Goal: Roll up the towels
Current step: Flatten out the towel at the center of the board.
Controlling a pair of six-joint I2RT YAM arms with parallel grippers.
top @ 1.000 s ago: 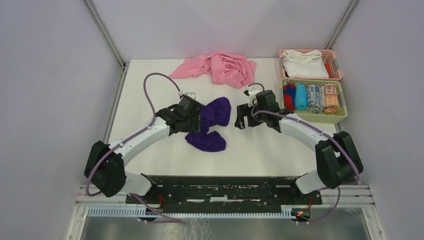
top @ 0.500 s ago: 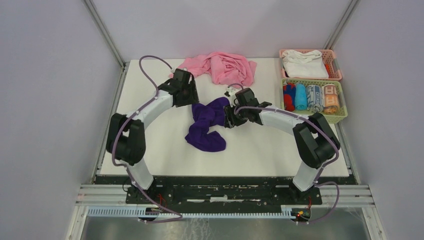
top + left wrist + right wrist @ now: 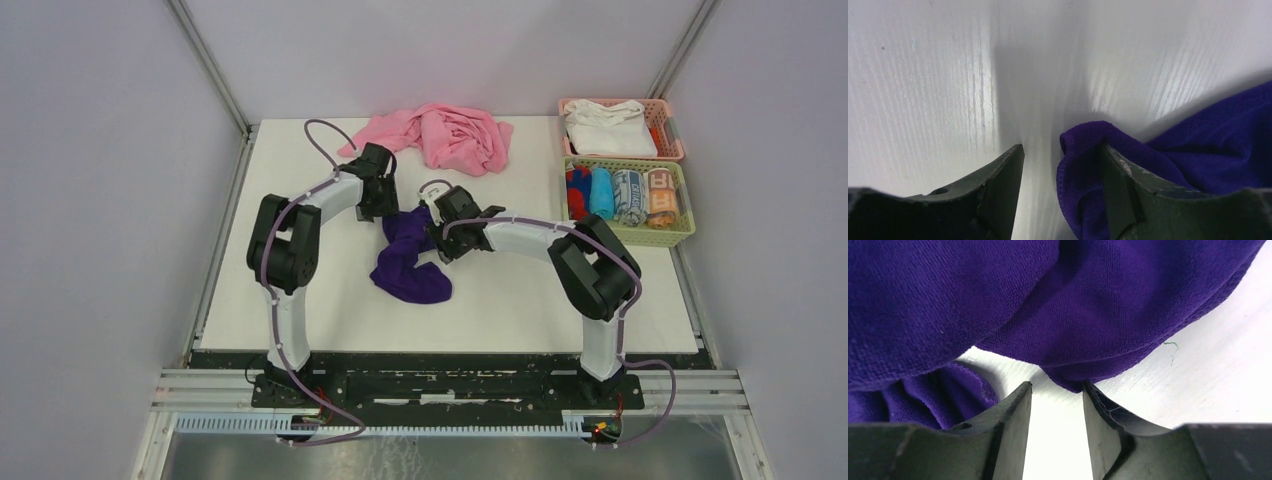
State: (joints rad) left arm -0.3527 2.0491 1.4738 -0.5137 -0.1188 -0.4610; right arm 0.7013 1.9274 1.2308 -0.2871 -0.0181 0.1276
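**Top external view.** The green basket (image 3: 628, 240) at the right of the desk (image 3: 300, 290) holds several rolled towels; judge these as finished. The pink basket (image 3: 672, 130) behind it holds white cloth, and it cannot be determined whether this is rolled. Two towels remain unrolled:
- The purple towel (image 3: 410, 268) lies crumpled at the centre of the desk.
- The pink towel (image 3: 445, 135) lies heaped near the far edge.

The task is judged partly complete. The purple towel is not yet spread flat, so no roll has been started on it.

The left arm reaches forward with its elbow raised. The left claw (image 3: 380, 205) points down at the far-left edge of the purple towel. The right arm extends leftward across the desk. The right claw (image 3: 440, 238) is at the far-right part of the same towel.

**Left wrist view.** The left claw (image 3: 1062, 150) is released, with its jaws parted. A rounded corner of the purple towel (image 3: 1198, 145) lies between them, against the right-hand finger. Bare desk (image 3: 923, 75) shows beside the other finger. No cloth is gripped.

**Right wrist view.** The right claw (image 3: 1057, 385) is also released. A low fold of the purple towel (image 3: 1098, 300) sits just at the fingertips. White desk (image 3: 1208, 370) shows through the gap, so the fold is not clamped.
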